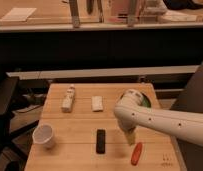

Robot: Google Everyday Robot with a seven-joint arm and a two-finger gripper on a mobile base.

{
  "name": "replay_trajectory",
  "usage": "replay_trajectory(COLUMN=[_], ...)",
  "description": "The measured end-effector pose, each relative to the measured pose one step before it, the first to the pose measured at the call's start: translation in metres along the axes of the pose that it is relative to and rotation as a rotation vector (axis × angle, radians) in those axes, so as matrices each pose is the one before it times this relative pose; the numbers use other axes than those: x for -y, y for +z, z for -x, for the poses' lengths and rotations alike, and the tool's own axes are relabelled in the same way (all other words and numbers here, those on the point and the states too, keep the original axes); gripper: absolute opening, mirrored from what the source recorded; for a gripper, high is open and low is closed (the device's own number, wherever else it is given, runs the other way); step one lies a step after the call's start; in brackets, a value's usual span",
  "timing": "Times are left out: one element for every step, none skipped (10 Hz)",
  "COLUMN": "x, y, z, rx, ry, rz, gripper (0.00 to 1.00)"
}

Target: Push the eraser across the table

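Note:
The eraser (100,141) is a small flat black bar lying near the front middle of the light wooden table (75,130). My white arm reaches in from the right, and my gripper (129,137) hangs well above the table to the right of the eraser, a short gap apart from it. An orange carrot-like piece (137,153) lies just right of and in front of the gripper.
A white cup (44,136) stands at the front left. A small bottle-like object (69,99) and a white rectangular block (97,103) lie at the back. A green round object (143,101) is partly hidden behind my arm at the back right.

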Motion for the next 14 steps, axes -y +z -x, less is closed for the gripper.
replay_trajectory(x=[-0.00022, -0.00124, -0.00083, -0.00036, -0.00022, -0.00094, -0.00126, -0.00052, -0.00045, -0.00050, -0.00161, -0.00140, -0.00290, -0.00275], y=[0.00168, 0.00196, 0.00203, 0.00139, 0.00105, 0.00167, 0.00235, 0.00124, 0.00148, 0.00147, 0.00211, 0.00196, 0.00386, 0.00241], z=[0.00114, 0.00075, 0.00107, 0.00099, 0.00066, 0.00060, 0.00113, 0.00066, 0.00093, 0.00081, 0.00005, 0.00004, -0.00064, -0.00267], rx=[0.00157, 0.00010, 0.00092, 0.00065, 0.00136, 0.00029, 0.00058, 0.00086, 0.00109, 0.00181, 0.00025, -0.00039, 0.00280, -0.00112], ry=[-0.00215, -0.00290, -0.00391, -0.00331, -0.00163, -0.00029, -0.00057, -0.00038, -0.00093, -0.00127, -0.00028, -0.00122, 0.00089, 0.00334], rz=[-0.00040, 0.00276, 0.00123, 0.00072, -0.00053, 0.00197, 0.00216, 0.00046, -0.00019, 0.00020, 0.00219, 0.00165, 0.00120, 0.00258], gripper=[0.80, 0.80, 0.80, 0.80, 0.79, 0.71, 0.60, 0.52, 0.42, 0.29, 0.21, 0.14, 0.06, 0.03])
